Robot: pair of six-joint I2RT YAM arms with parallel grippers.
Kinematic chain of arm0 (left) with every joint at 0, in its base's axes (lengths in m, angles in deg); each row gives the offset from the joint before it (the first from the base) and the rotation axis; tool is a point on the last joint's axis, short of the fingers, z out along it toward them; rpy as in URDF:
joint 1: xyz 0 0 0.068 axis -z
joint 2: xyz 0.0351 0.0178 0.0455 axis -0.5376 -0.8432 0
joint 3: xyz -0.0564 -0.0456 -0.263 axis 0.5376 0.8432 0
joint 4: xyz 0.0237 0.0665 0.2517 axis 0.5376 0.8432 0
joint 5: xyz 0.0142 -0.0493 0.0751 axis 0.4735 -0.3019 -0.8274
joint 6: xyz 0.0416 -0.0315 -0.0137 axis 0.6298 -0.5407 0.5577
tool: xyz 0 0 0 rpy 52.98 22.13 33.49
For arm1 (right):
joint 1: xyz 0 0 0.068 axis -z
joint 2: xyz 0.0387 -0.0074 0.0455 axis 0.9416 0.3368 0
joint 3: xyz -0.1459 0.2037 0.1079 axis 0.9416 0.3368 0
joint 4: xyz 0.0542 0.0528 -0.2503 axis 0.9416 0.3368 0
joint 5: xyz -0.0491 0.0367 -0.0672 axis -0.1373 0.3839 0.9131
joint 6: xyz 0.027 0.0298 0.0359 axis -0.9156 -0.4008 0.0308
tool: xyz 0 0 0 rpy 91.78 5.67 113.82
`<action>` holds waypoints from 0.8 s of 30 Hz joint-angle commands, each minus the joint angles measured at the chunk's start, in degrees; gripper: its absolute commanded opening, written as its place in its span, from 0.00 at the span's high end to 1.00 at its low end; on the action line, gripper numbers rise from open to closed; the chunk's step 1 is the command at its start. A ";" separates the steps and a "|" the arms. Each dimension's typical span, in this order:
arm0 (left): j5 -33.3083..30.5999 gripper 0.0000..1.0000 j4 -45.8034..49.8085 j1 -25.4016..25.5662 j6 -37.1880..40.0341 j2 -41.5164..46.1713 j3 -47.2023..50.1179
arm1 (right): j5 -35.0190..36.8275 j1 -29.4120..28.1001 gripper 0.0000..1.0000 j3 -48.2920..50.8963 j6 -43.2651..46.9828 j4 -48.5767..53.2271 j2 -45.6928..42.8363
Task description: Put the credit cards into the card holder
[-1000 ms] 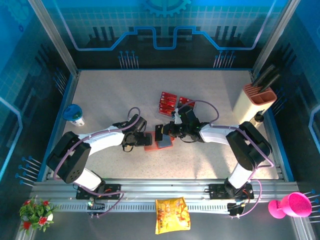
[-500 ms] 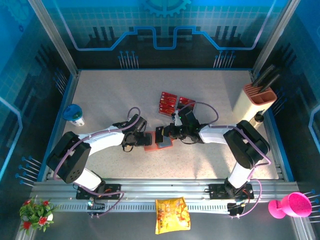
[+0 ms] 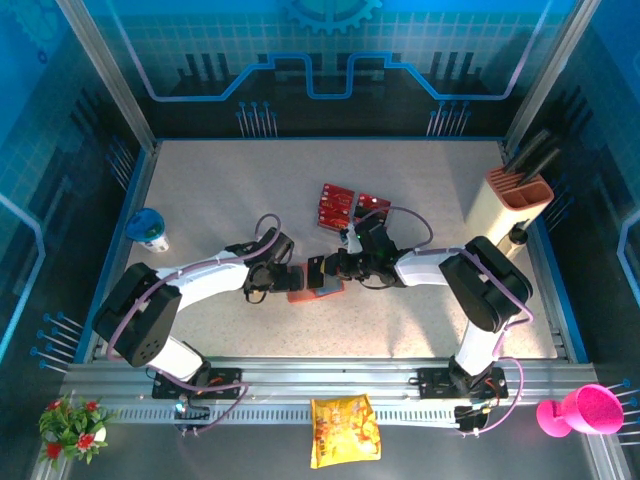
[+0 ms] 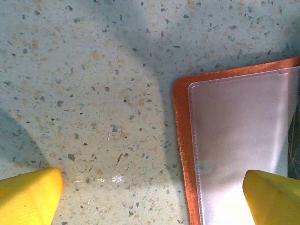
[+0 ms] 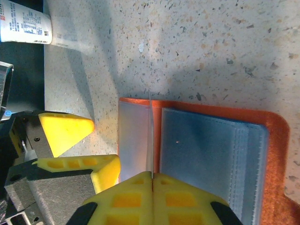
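- The orange leather-look folding card holder (image 3: pixel 325 290) lies open and flat on the speckled table (image 3: pixel 220 190), between the two grippers. Its clear sleeve (image 4: pixel 234 140) and grey-blue pocket (image 5: pixel 206 145) face up.
- The left gripper (image 4: pixel 150 197) has its yellow fingers spread wide and holds nothing. One fingertip is over the clear sleeve, the other over bare table.
- The right gripper (image 5: pixel 152 174) has its fingers pressed together on a thin card (image 5: pixel 150 136), seen edge-on, standing over the sleeve beside the pocket.
- Other red-and-black credit cards (image 3: pixel 337 205) lie grouped on the table near the holder's far side.
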 commanded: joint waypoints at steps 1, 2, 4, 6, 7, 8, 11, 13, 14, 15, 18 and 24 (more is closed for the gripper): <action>-1.46 0.01 4.60 0.48 -1.94 1.30 -2.44 | -0.44 0.22 1.00 0.84 0.22 -0.42 0.63; -1.46 0.01 5.11 0.44 -2.67 1.47 -2.26 | -0.38 0.20 1.00 0.88 0.17 -0.36 0.57; -1.68 0.01 5.35 0.43 -4.33 2.03 -1.23 | -0.30 0.20 1.00 0.85 0.20 -0.18 0.49; -1.51 0.01 4.79 0.45 -5.49 2.07 0.17 | -0.33 0.22 1.00 0.79 0.30 0.04 0.60; -1.33 0.01 4.59 0.37 -5.92 1.87 0.66 | -0.36 0.22 1.00 0.70 0.39 0.16 0.69; -1.11 0.01 4.32 0.34 -6.26 1.44 1.15 | -0.45 0.22 1.00 0.57 0.45 0.33 0.71; -0.80 0.01 3.86 0.37 -6.61 0.07 1.49 | -0.68 0.22 1.00 0.53 0.85 0.90 0.67; -0.83 0.01 3.77 0.39 -6.47 -0.91 1.35 | -0.93 0.23 1.00 0.44 1.14 1.51 0.72; -0.88 0.01 3.77 0.37 -6.30 -1.58 1.24 | -1.04 0.21 1.00 0.24 1.35 1.99 0.65; -0.95 0.01 3.85 0.41 -6.10 -2.20 1.05 | -1.19 0.22 1.00 0.19 1.61 2.42 0.70; -1.16 0.01 3.99 0.40 -5.75 -3.67 0.66 | -1.55 0.14 1.00 0.06 2.13 3.42 0.45; -1.25 0.01 3.66 0.45 -5.39 -4.56 0.85 | -1.72 0.07 1.00 -0.70 4.01 8.65 0.02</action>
